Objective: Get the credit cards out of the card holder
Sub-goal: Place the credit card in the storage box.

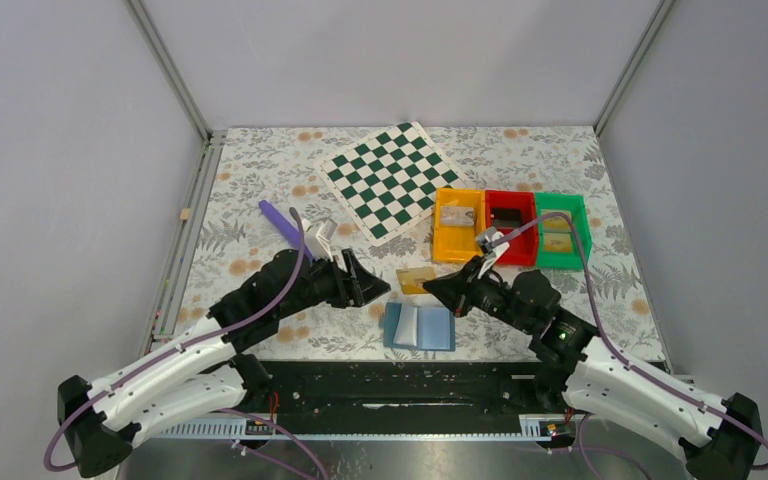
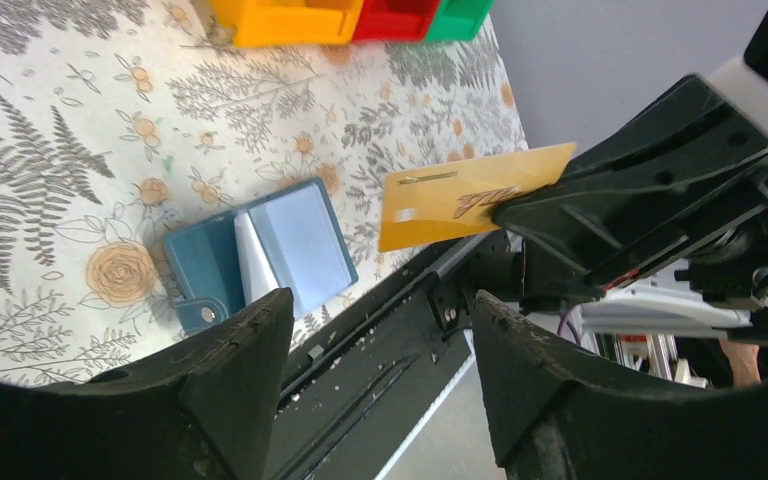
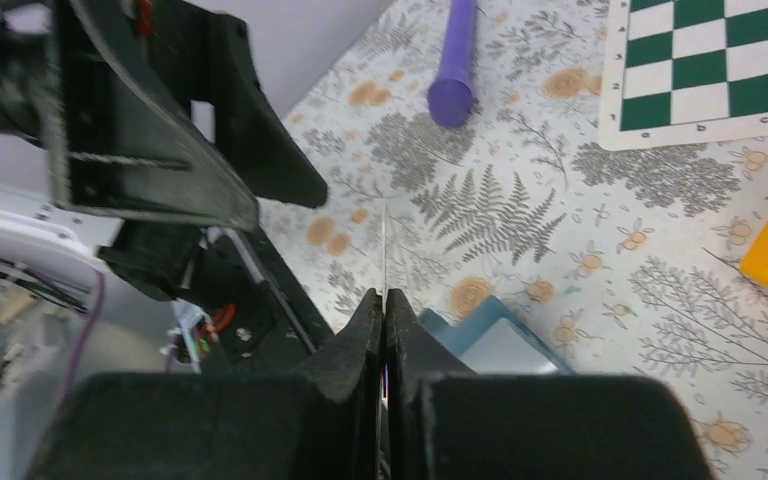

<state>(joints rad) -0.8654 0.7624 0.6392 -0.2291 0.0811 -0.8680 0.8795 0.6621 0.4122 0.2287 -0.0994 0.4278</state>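
Gripping one yellow-gold credit card [image 2: 470, 195] by its short edge, the right claw [image 1: 432, 288] is closed tightly on it and holds it in the air above the table [image 1: 250, 170], not touching the cloth. In the right wrist view the card shows only as a thin line, seen edge-on between the closed jaws. The left claw [image 2: 380, 310] faces it from the other side, its jaws standing apart with nothing between them, near the card but not touching it. The card holder [image 1: 419, 327] lies unfolded on the table close to the near edge, just below the card, with the pale inner panel up. Farther back an orange bin [image 1: 458, 256], a red bin [image 1: 513, 259] and a green bin [image 1: 563, 263] stand side by side. The green one has something yellow-gold inside, perhaps more cards, but it is too small to be sure.
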